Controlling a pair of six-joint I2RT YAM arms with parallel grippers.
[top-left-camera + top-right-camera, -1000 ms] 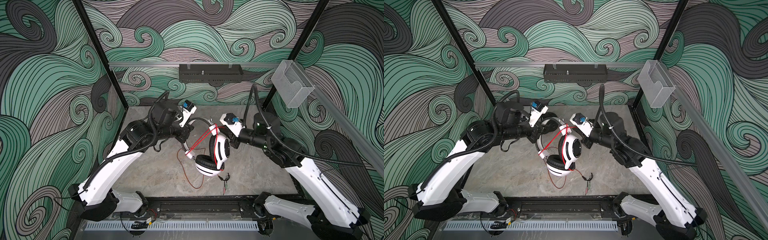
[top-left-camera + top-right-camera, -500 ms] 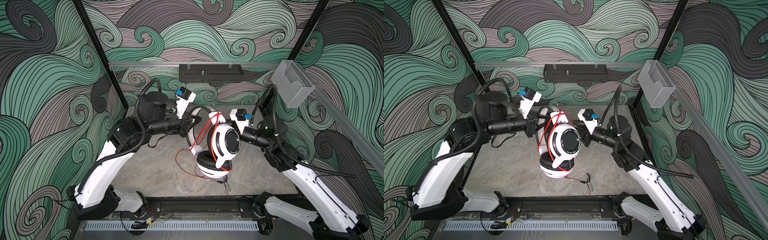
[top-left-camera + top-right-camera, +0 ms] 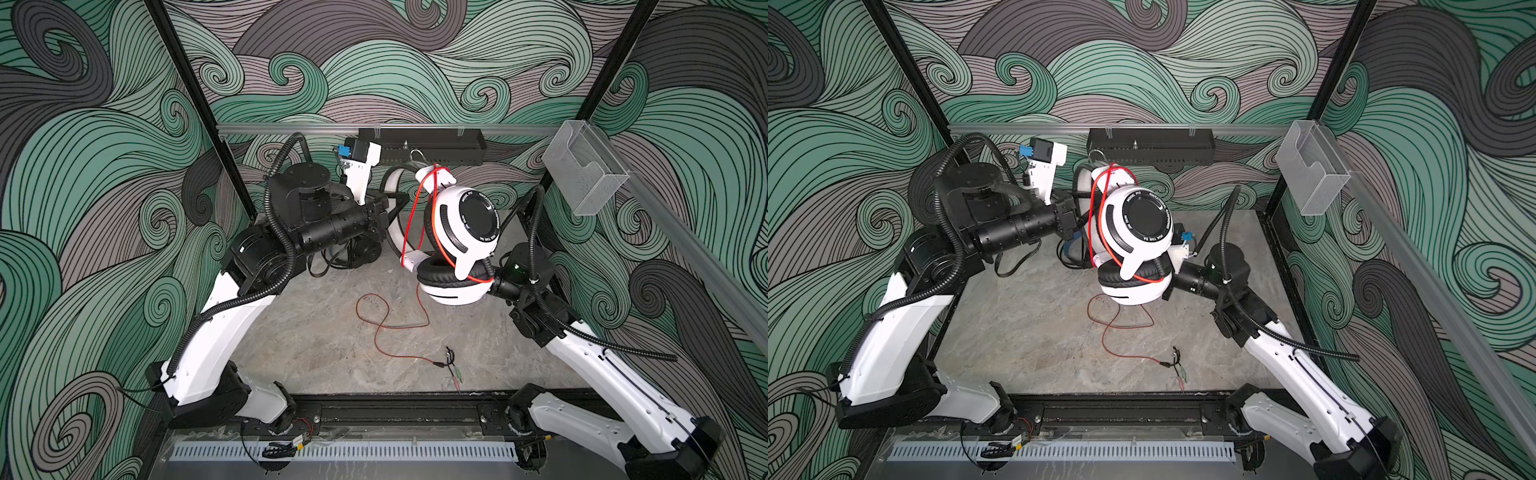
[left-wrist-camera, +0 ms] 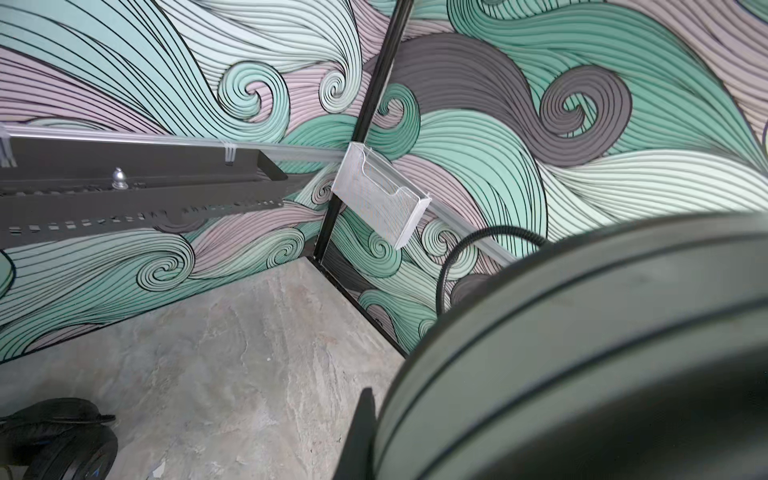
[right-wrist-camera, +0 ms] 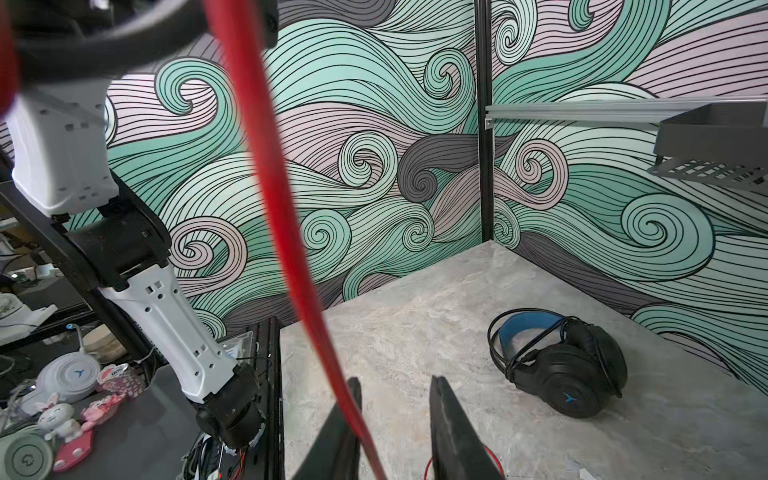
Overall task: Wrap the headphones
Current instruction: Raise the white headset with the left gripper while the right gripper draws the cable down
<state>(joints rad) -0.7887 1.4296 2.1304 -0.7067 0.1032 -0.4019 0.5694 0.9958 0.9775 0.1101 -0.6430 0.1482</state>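
white headset [image 3: 461, 232]: white shells, black round cap with white lettering, black ear pads
cord [image 5: 286, 216]: bright red
black headset [image 5: 569, 374]: black, blue inner band, small blue mark on the cup
walls [image 3: 1142, 62]: swirling waves in teal, pale mauve and dark grey, lined in black
floor [image 3: 316, 340]: grey, marbled
arms [image 3: 220, 340]: white shells, black joints
shelf [image 3: 432, 143]: black
bin [image 3: 582, 174]: silver-grey mesh
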